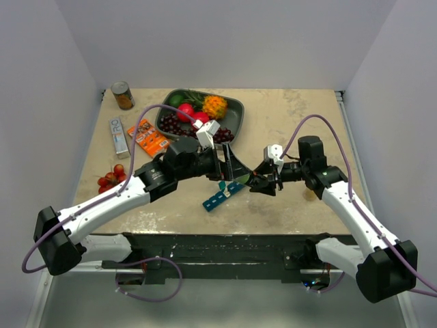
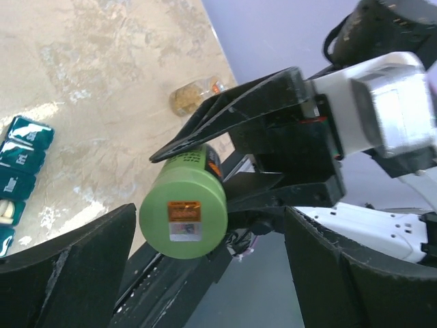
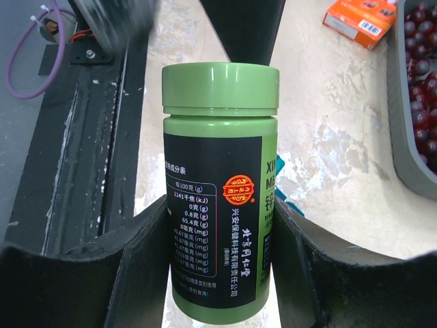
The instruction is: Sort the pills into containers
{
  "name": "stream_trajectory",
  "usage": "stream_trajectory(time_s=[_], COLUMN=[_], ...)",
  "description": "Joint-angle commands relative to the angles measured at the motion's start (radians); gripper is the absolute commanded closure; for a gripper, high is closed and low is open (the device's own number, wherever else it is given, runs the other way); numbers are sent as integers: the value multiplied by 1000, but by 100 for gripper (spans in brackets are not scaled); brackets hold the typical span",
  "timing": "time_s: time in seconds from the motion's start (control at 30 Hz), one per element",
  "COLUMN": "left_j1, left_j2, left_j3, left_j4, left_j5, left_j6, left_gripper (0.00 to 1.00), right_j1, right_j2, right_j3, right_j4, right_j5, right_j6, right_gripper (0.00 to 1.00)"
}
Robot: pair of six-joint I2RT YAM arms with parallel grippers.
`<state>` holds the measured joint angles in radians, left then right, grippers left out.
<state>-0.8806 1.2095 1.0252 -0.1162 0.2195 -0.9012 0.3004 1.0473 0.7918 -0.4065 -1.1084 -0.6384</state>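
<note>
My right gripper (image 1: 256, 182) (image 3: 220, 208) is shut on a green pill bottle (image 3: 218, 205) with a black label, held off the table with its green cap (image 2: 183, 219) pointing at my left gripper. My left gripper (image 1: 229, 167) (image 2: 208, 229) is open wide, and the cap sits between its fingers (image 2: 75, 273) without touching them. The teal-blue pill organizer (image 1: 222, 197) lies on the table just below both grippers. It shows at the left edge of the left wrist view (image 2: 20, 160) and peeks out behind the bottle in the right wrist view (image 3: 283, 184). No loose pills show.
A dark grey fruit tray (image 1: 235, 113) stands at the back. An orange box (image 1: 148, 139), a white tube (image 1: 119, 135), a can (image 1: 123, 96) and red tomatoes (image 1: 111, 179) lie to the left. A small tan bottle (image 2: 194, 98) lies near the table's right edge.
</note>
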Motion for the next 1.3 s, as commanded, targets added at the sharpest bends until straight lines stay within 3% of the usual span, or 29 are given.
stream_trajectory(time_s=[0.0, 0.13, 0.27, 0.37, 0.7, 0.9, 1.0, 1.07, 1.1, 1.13, 1.23, 1.27], left_j1=[-17, -18, -17, -18, -17, -17, -17, -17, -17, -17, -15, -14], left_j2=[32, 44, 58, 61, 71, 85, 90, 91, 90, 93, 91, 88], left_j3=[50, 52, 52, 53, 73, 96, 105, 107, 108, 110, 104, 95], left_j4=[-77, -71, -46, -39, -48, -49, -62, -62, -63, -65, -43, -2], left_j5=[-3, 21, 55, 66, 74, 67, 63, 69, 81, 87, 182, 236], left_j6=[42, 59, 71, 93, 165, 170, 183, 203, 215, 234, 379, 509], left_gripper=[9, 14, 30, 36, 30, 33, 43, 56, 64, 79, 92, 93], right_j1=[2, 2, 2, 0, 0, -1, 0, 0, -1, 0, -1, -1], right_j2=[-7, -7, -9, -9, -10, -10, -10, -9, -10, -9, -10, -9], right_j3=[14, 14, 12, 12, 12, 12, 12, 12, 14, 12, 11, 11], right_j4=[43, 43, 43, 44, 43, 43, 43, 43, 43, 43, 41, 41], right_j5=[-28, -30, -30, -31, -33, -33, -33, -34, -36, -36, -44, -47], right_j6=[6, 8, 8, 8, 6, 8, 6, 6, 6, 6, 6, 6], right_gripper=[100, 100, 100, 100, 100, 100, 100, 100, 100, 100, 100, 100])
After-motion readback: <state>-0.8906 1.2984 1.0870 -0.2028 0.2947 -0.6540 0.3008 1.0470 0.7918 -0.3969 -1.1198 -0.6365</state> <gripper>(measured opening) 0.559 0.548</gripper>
